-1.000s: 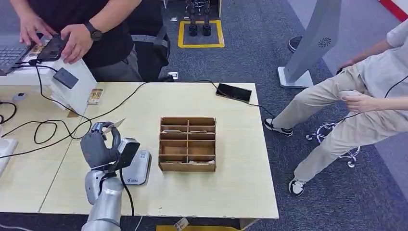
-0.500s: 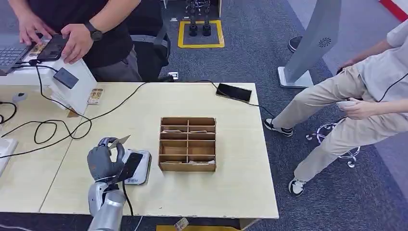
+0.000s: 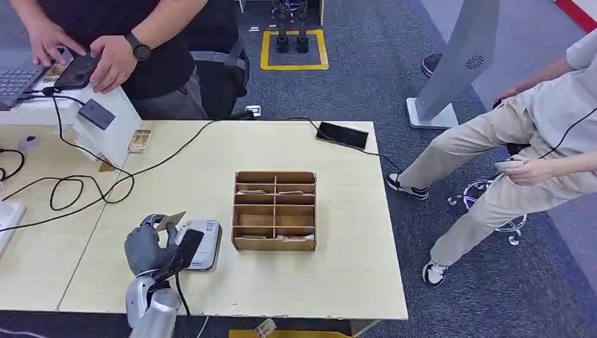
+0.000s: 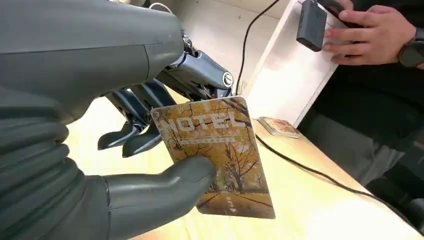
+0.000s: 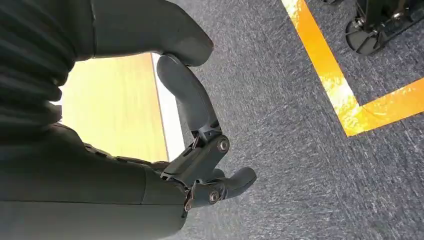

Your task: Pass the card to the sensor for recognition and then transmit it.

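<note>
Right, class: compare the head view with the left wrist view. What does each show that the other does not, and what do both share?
Head view: the card reader beside the left hand, and the wooden compartment box.

Left wrist view: the card's HOTEL print and autumn-tree picture.

Both: the left hand holding the card, the wooden table, a black cable, and a person's hand.
</note>
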Controlling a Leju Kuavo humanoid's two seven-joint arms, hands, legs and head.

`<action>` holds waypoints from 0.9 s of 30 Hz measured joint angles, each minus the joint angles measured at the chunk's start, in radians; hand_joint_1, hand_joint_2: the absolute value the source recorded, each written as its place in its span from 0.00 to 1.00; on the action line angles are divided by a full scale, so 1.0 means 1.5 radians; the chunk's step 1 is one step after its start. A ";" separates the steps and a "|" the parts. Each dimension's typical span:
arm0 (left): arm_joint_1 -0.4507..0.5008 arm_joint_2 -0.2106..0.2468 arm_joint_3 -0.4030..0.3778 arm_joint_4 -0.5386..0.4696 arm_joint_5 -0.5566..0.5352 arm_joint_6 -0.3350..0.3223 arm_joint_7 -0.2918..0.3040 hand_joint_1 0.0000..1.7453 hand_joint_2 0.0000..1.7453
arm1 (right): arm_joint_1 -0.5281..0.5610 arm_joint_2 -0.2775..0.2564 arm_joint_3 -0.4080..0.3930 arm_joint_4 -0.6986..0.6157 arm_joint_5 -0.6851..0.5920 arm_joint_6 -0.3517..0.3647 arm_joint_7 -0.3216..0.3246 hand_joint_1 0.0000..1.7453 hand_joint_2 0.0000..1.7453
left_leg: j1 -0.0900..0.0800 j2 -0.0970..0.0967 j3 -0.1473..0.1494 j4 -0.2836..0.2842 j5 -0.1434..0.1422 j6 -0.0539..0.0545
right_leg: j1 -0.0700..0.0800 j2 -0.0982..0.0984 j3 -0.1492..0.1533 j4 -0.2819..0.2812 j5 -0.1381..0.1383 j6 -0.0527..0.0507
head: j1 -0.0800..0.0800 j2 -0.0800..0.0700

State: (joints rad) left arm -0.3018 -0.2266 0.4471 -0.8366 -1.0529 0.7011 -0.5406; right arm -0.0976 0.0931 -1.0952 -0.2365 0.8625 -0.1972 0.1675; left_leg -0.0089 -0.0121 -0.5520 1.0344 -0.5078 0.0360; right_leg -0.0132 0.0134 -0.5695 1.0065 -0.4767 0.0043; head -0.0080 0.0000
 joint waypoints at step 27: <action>-0.001 0.015 0.033 0.120 0.007 0.003 0.017 1.00 1.00 | 0.000 0.000 0.000 0.000 -0.002 -0.010 -0.002 0.00 1.00 | 0.000 0.000 0.001 0.000 0.000 0.000 | 0.000 -0.001 0.002 0.000 0.000 0.000 | 0.000 0.000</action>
State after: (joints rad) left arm -0.3039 -0.2037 0.4967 -0.6569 -1.0426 0.7057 -0.5158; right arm -0.0972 0.0927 -1.0952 -0.2365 0.8598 -0.2121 0.1652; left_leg -0.0090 -0.0125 -0.5500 1.0342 -0.5077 0.0359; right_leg -0.0133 0.0120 -0.5672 1.0064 -0.4767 0.0043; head -0.0080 0.0000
